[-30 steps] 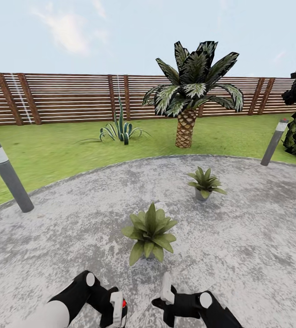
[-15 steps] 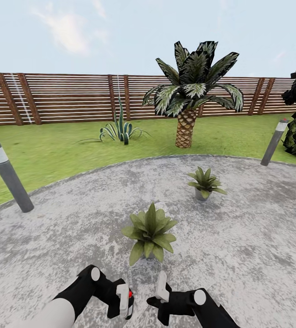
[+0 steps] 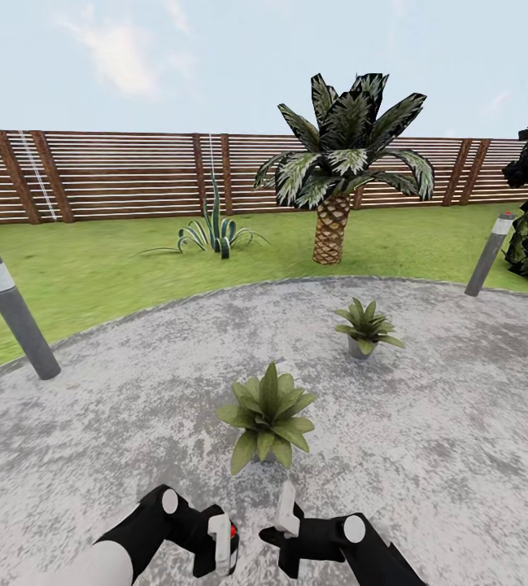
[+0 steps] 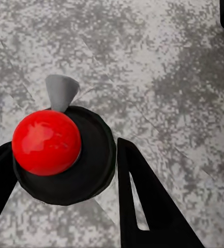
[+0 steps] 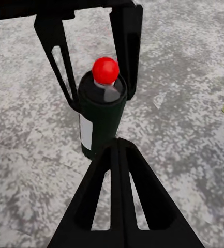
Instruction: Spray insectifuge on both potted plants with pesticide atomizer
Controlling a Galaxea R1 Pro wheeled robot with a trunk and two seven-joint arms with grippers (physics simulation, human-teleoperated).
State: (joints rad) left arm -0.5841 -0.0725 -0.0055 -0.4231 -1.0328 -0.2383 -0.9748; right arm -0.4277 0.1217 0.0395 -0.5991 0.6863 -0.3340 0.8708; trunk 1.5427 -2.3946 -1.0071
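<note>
Gripping the atomizer between its fingers, the left claw holds it upright above the patio, just in front of the near plant; the bottle's dark body and red cap show close up. Just right of the atomizer, the right claw has its fingers pressed together on nothing. Beyond the near plant and to its right stands the far plant.
</note>
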